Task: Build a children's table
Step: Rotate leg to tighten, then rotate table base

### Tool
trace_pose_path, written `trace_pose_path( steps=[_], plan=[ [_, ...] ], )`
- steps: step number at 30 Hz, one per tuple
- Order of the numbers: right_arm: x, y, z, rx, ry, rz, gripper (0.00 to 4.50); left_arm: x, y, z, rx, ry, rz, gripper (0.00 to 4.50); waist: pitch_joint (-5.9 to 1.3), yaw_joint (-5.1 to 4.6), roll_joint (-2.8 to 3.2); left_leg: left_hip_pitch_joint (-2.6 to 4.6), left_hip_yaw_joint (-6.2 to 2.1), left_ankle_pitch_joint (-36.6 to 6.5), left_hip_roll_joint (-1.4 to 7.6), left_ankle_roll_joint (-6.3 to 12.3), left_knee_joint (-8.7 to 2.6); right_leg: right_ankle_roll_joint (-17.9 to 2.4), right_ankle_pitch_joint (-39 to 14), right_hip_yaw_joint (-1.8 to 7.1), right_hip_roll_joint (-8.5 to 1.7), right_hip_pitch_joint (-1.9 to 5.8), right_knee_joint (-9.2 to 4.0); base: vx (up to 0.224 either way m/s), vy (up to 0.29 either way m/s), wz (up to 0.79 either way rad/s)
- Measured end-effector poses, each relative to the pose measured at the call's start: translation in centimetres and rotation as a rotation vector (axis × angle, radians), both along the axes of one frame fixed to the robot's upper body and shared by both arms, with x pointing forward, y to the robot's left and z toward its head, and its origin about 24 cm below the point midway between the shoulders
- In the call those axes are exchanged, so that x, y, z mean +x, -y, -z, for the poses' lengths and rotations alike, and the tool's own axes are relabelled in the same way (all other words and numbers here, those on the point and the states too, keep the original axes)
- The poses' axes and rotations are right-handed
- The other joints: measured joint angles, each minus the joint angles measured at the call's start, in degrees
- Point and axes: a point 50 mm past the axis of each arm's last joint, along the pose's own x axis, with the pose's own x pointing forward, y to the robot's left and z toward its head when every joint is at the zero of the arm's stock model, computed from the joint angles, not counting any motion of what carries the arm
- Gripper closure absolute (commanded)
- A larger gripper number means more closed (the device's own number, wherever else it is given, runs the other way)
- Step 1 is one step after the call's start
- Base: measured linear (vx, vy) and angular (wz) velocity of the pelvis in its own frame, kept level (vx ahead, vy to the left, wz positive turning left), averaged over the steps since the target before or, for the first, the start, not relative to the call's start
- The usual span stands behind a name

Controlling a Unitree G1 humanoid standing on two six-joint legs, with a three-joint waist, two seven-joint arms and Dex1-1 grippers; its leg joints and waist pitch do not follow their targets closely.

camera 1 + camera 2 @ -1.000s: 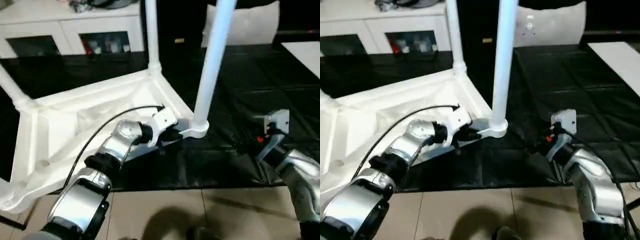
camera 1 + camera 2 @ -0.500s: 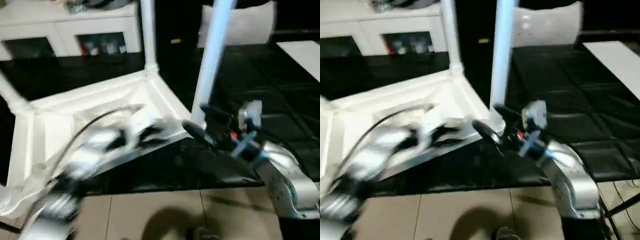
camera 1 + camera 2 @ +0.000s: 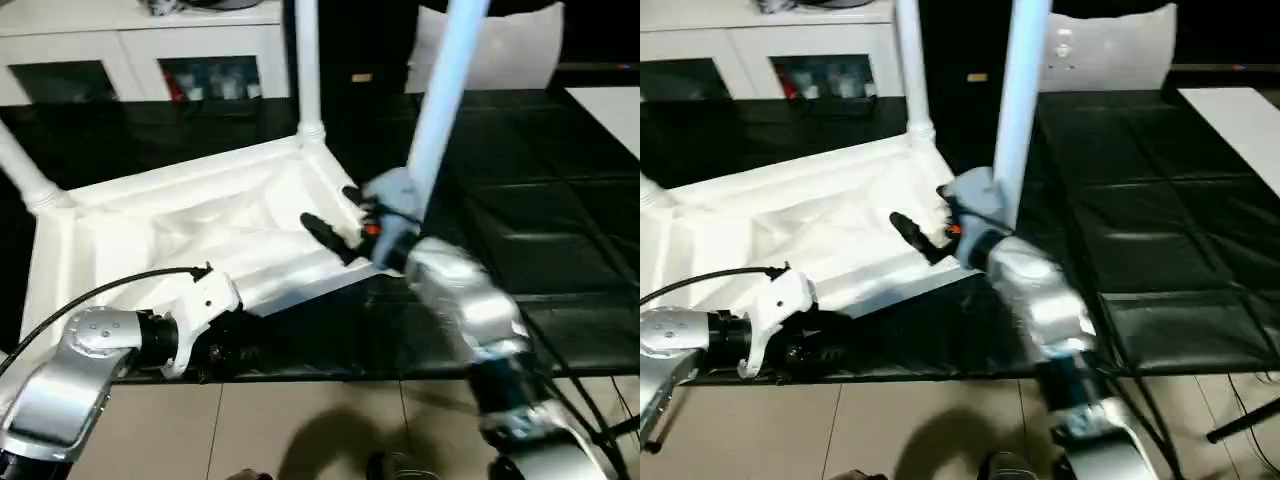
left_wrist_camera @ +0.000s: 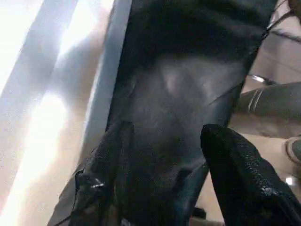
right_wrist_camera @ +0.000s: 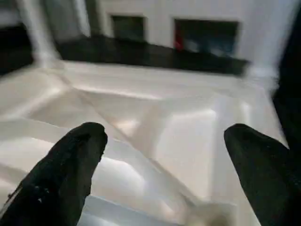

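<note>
Left eye view: the children's table (image 3: 190, 230) lies upside down on the black-covered surface (image 3: 540, 200), its ribbed underside facing up at me. Legs stand up from its corner sockets: one at the far corner (image 3: 306, 60), one at the near right corner (image 3: 440, 110), and another slanting off at the left (image 3: 25, 170). My right pincer (image 3: 335, 215) hangs over the near right part of the top, beside that leg, its black fingers spread wide and closed on nothing. My left pincer (image 3: 225, 345) sits low at the front edge of the surface, just below the rim of the top; its fingers are lost against the dark cloth here.

Right eye view: the same layout, with the right pincer (image 3: 925, 225) just beside the base of the nearest leg (image 3: 1020, 100).

Left wrist view: my left fingers (image 4: 244, 183) stand apart with only black cloth between them, so this pincer is empty and partly spread.

Right wrist view: my right fingers (image 5: 70, 165) are far apart above the white ribs (image 5: 155, 127).

I judge the table light, hollow plastic, stiff but smooth and slippery, and awkward from its width. The raised ribs or the rim should give the best hold on the top; a leg I would take low, near its flared collar, where it will lever least.
</note>
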Motion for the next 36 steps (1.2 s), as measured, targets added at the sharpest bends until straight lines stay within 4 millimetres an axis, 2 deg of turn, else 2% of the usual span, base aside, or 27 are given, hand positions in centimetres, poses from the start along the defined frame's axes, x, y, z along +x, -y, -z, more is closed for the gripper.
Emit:
trace_pose_path(
  steps=[4, 12, 15, 20, 25, 28, 33, 36],
  plan=[
    [1.7, 0.6, 0.8, -0.073, 0.011, 0.215, 0.00, 0.2, -0.5, 0.4, 0.113, 0.023, -0.035, 1.92, 0.04, -0.11, -0.07, -0.01, 0.07, 0.00, -0.03, 0.00, 0.00, -0.01, 0.00, 0.10, 0.00, -0.02, 0.00, 0.000, 0.000, 0.00],
    [2.7, 3.5, 1.1, -0.121, 0.061, 0.427, 0.00, 1.4, -0.8, 0.7, 0.217, 0.101, -0.091, 1.92, 0.05, 1.35, -0.07, -0.02, 0.09, 0.04, -0.01, -0.04, -0.02, 0.05, -0.05, 0.12, -0.02, 0.02, 0.24, 0.000, 0.000, 0.00],
    [3.0, 5.5, 1.3, -0.151, 0.071, 0.485, 0.00, 2.2, -1.1, 0.4, 0.239, 0.141, -0.127, 1.92, 0.10, 1.86, 0.01, -0.01, 0.13, 0.04, -0.02, -0.04, 0.01, 0.05, -0.07, 0.22, -0.04, 0.06, 0.34, 0.000, 0.000, 0.00],
    [3.5, 11.0, 1.3, -0.212, 0.083, 0.633, 0.00, 3.1, -0.8, 0.7, 0.234, 0.180, -0.190, 1.92, 0.18, 2.89, 0.23, 0.01, 0.15, 0.04, -0.02, -0.03, 0.09, 0.06, -0.08, 0.28, -0.05, 0.16, 0.40, 0.000, 0.000, 0.00],
    [3.7, 15.4, 0.1, -0.244, 0.111, 0.759, 0.00, 3.3, -0.2, 1.0, 0.200, 0.204, -0.210, 1.92, 0.21, 2.46, 0.32, 0.04, 0.17, 0.04, 0.01, -0.03, 0.14, -0.06, -0.16, 0.28, -0.05, 0.07, 0.66, 0.000, 0.000, 0.00],
    [3.6, 17.6, -0.1, -0.284, 0.112, 0.804, 0.00, 3.4, 0.7, 0.9, 0.118, 0.220, -0.222, 1.92, 0.22, 2.59, 0.45, -0.03, 0.17, 0.05, 0.02, -0.02, 0.14, -0.12, -0.21, 0.23, -0.05, 0.01, 0.69, 0.000, 0.000, 0.00],
    [3.2, 19.9, -0.5, -0.289, 0.117, 0.862, 0.00, 2.8, 1.1, 1.3, -0.038, 0.239, -0.271, 1.92, 0.17, 2.43, 0.54, -0.17, 0.18, 0.05, 0.03, 0.00, 0.16, -0.16, -0.31, 0.22, -0.05, -0.11, 0.68, 0.000, 0.000, 0.00],
    [3.1, 19.9, -0.7, -0.272, 0.137, 0.837, 0.00, 1.7, 0.4, 2.1, -0.105, 0.224, -0.330, 1.92, 0.16, 1.42, 0.57, -0.21, 0.18, 0.04, 0.08, 0.02, 0.15, -0.19, -0.39, 0.15, -0.02, -0.14, 0.69, 0.000, 0.000, 0.00]
  ],
)
